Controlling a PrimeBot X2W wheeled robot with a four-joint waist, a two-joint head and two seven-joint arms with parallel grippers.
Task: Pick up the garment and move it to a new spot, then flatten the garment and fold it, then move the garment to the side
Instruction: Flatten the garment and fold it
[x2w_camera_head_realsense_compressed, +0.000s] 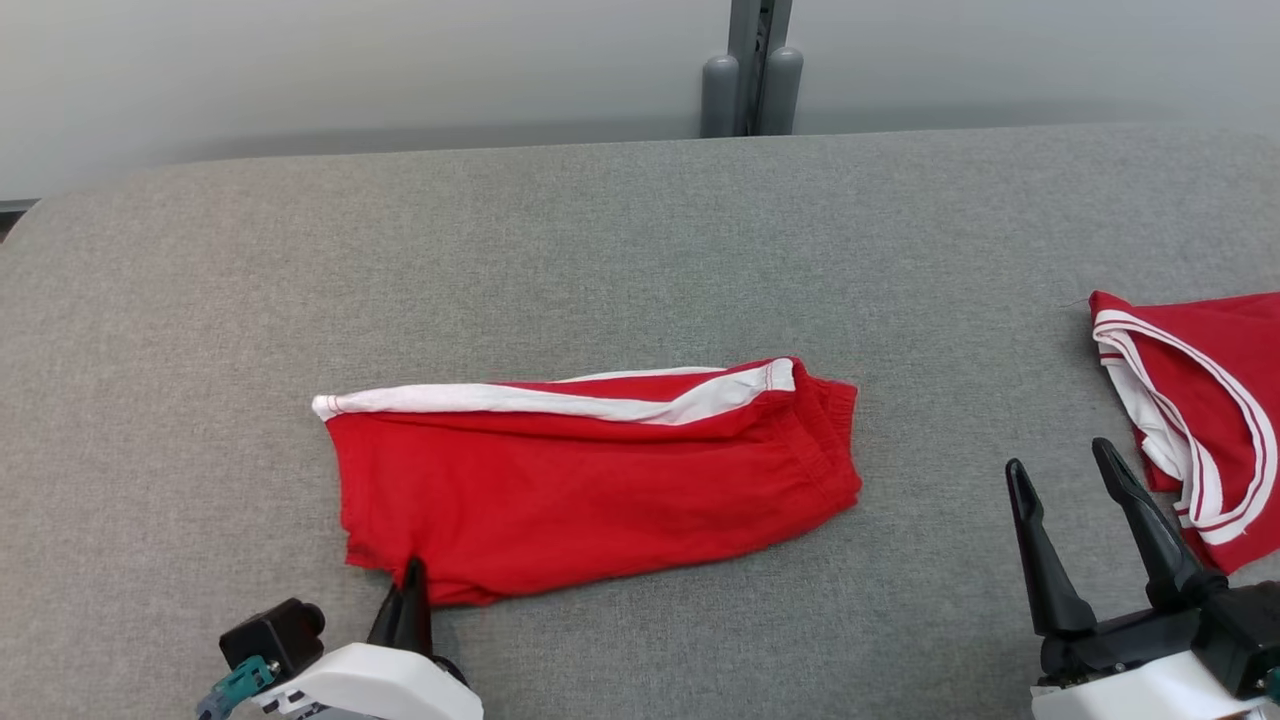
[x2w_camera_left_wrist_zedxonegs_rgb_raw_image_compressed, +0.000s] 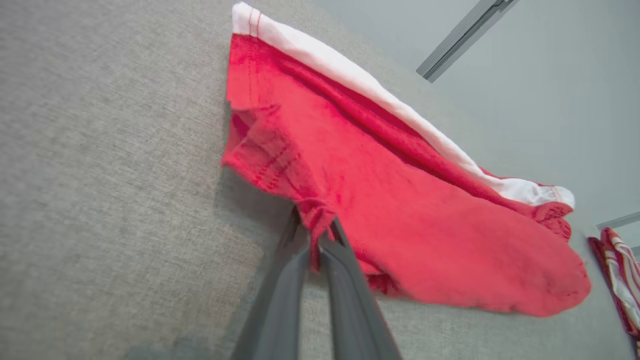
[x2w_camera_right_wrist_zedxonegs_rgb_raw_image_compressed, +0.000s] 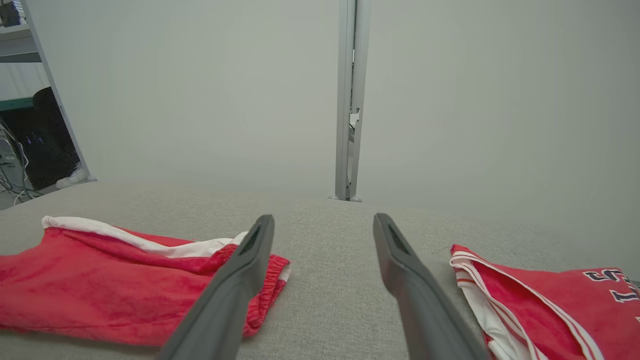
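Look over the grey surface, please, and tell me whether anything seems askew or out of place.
Nothing looks spilled or damaged. The red shorts lie slightly slanted, and their near-left hem corner is bunched where the left hand is shut on it. A red jersey lies rumpled on the grey surface to the right.

Work surface: a table (x2w_camera_head_realsense_compressed: 640, 220) covered in grey woven cloth, its far left corner rounded. At its right side lies a red jersey (x2w_camera_head_realsense_compressed: 1225, 330) with white trim striped in red, running out of the head view. The right wrist view shows dark, white-edged lettering (x2w_camera_right_wrist_zedxonegs_rgb_raw_image_compressed: 610, 282) on it. Behind the table stands a plain pale wall (x2w_camera_head_realsense_compressed: 300, 70), divided by 1 upright metal post (x2w_camera_head_realsense_compressed: 752, 40) with 2 grey rounded caps (x2w_camera_head_realsense_compressed: 720, 95) at its foot. Past the wall's left end: a shelf (x2w_camera_right_wrist_zedxonegs_rgb_raw_image_compressed: 15, 35), a dark bulky object (x2w_camera_right_wrist_zedxonegs_rgb_raw_image_compressed: 47, 140), loose cables (x2w_camera_right_wrist_zedxonegs_rgb_raw_image_compressed: 10, 175) and 1 white shoe (x2w_camera_right_wrist_zedxonegs_rgb_raw_image_compressed: 70, 177).
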